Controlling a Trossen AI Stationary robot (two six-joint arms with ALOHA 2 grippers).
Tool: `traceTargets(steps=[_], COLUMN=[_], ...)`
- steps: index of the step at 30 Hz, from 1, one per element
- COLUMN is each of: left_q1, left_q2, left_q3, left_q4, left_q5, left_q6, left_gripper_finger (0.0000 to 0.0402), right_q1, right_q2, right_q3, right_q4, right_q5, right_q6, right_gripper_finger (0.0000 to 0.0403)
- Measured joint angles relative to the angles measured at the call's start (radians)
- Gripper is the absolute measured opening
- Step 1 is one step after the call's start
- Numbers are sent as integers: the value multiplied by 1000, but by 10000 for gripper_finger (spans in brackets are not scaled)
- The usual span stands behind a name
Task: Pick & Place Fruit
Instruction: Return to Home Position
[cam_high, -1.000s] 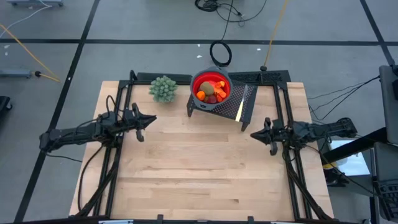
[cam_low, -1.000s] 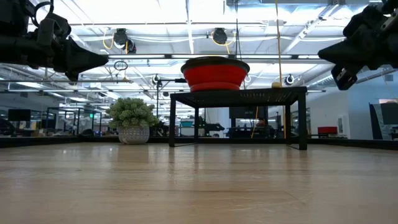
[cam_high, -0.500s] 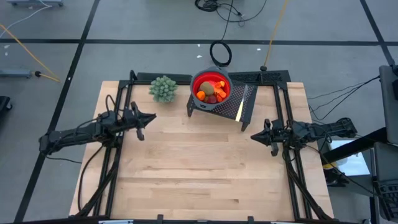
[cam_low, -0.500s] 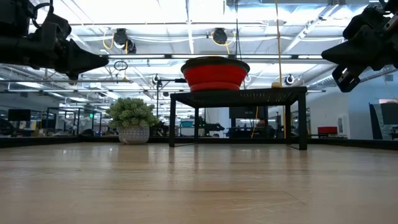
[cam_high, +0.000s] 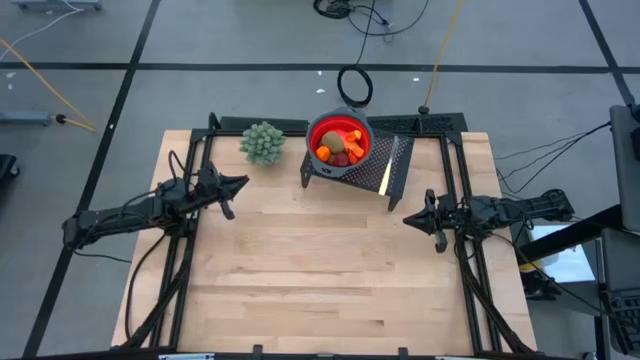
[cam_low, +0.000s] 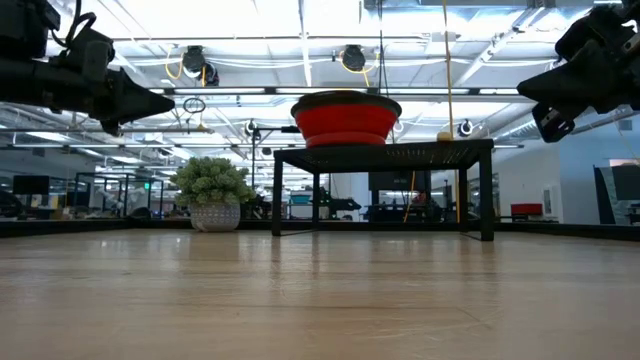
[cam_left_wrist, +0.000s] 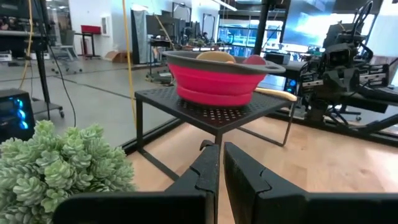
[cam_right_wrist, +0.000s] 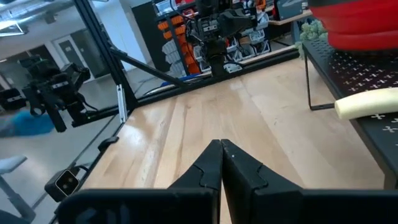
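The fingers of the left gripper are seen closed together and empty over the left side of the tabletop. Those of the right gripper are likewise over the right side. The fruit lies piled in the red bowl on the shelf, beyond and between them, about equally near both. No further reach is judged necessary.
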Motion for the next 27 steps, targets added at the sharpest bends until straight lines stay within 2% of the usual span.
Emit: traceTargets(steps=[27], left_q1=[0], left_q2=[0], left_q3=[0], left_q4=[0], left_q5=[2], left_q6=[10], left_gripper_finger=[26], right_q1=[0], right_q2=[0], right_q3=[-2], right_q4=[0], right_q5=[0], right_q6=[-2], right_gripper_finger=[0])
